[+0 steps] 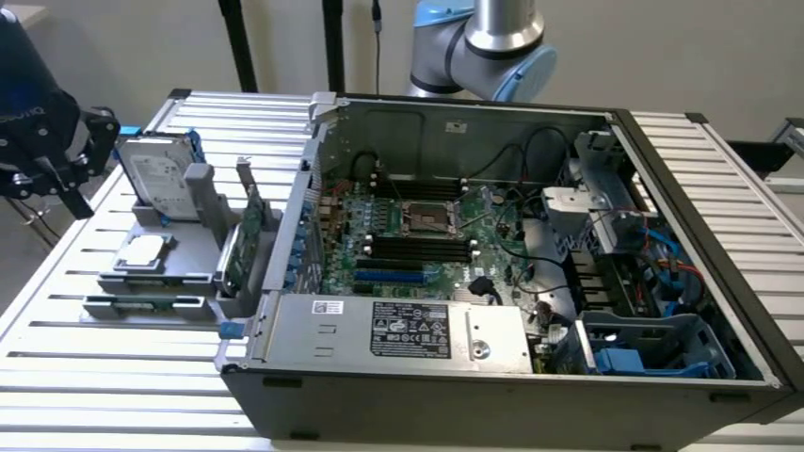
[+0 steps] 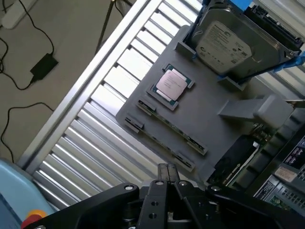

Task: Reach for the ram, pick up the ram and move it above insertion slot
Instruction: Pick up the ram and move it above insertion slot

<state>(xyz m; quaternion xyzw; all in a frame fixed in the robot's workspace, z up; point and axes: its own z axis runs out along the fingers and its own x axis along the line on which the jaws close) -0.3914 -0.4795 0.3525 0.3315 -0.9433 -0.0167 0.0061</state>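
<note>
End effector (image 2: 167,168): narrow, closed on nothing, above the slatted surface (image 2: 95,143) just beside the gray tray (image 2: 205,119)
Ram (image 2: 174,129): lying in the tray's long slot, beside the processor chip (image 2: 171,85), apart from the end effector

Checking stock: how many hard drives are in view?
1: the hard drive stands upright on the grey holder, beside the computer case, which may hide others.
</note>
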